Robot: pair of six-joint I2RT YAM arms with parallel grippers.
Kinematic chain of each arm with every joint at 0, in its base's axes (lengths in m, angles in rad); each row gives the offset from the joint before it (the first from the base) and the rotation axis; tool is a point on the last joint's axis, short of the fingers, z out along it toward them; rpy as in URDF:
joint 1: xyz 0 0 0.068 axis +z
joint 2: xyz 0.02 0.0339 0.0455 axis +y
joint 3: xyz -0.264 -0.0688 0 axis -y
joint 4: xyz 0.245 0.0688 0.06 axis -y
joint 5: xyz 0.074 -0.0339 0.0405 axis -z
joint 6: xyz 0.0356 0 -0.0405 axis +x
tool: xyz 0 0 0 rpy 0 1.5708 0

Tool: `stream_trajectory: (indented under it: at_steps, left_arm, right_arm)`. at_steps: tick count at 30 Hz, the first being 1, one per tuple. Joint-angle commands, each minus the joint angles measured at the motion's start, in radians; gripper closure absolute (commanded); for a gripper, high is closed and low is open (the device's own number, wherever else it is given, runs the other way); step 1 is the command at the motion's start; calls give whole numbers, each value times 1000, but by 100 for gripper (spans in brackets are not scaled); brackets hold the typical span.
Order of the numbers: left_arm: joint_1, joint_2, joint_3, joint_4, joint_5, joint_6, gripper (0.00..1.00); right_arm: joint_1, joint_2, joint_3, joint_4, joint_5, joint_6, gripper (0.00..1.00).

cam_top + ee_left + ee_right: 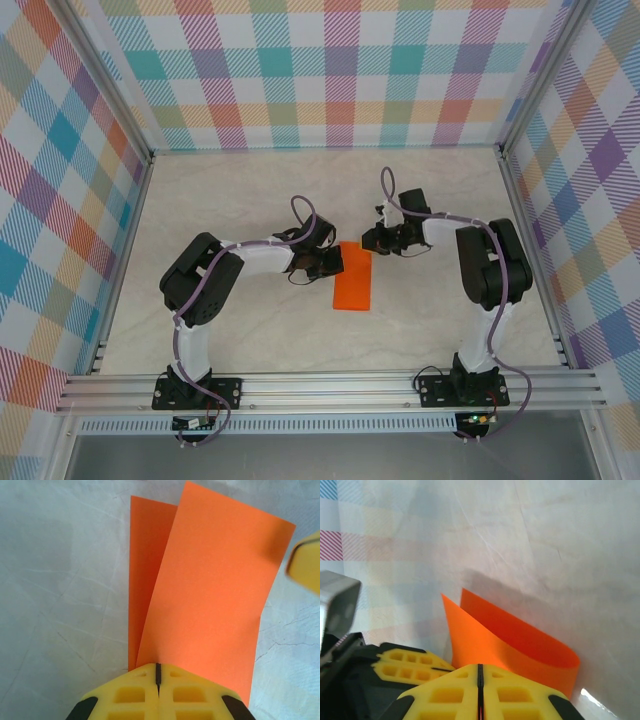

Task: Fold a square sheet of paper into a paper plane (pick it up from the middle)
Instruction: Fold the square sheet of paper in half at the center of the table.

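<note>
The pale table (pixel 250 330) carries the left arm (pixel 200 285) and the right arm (pixel 490 265), both bent in toward the middle. There the orange paper (pixel 353 285) lies folded into a narrow strip running near to far, its top layer lifted and curved. The left gripper (pixel 157 672) is pinched tight on the paper's left edge. The right gripper (pixel 480 669), fingers pressed together, nips its far right corner.

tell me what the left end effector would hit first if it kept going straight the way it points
The orange paper: the left end effector is shut at its near edge, and the folded sheet stretches straight ahead. Beyond that looks like bare table, though depth is hard to judge.
</note>
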Motion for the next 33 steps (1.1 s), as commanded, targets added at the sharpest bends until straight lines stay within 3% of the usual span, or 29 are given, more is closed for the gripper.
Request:
stream_trajectory:
  at_steps: [1, 12, 17, 33]
  left_arm:
    - [-13, 63, -26, -117, -51, 20, 100]
    - [-13, 54, -25, -127, -54, 23, 100]
    - [-13, 60, -19, -129, -50, 25, 100]
    - [-14, 57, -18, -130, -50, 25, 100]
  right_arm:
    - [-15, 37, 17, -26, -7, -33, 91]
    - [-25, 63, -5, -17, 35, 3, 91]
    - [-30, 26, 49, -43, -39, 7, 91]
    - [-43, 179, 56, 4, -4, 73, 92]
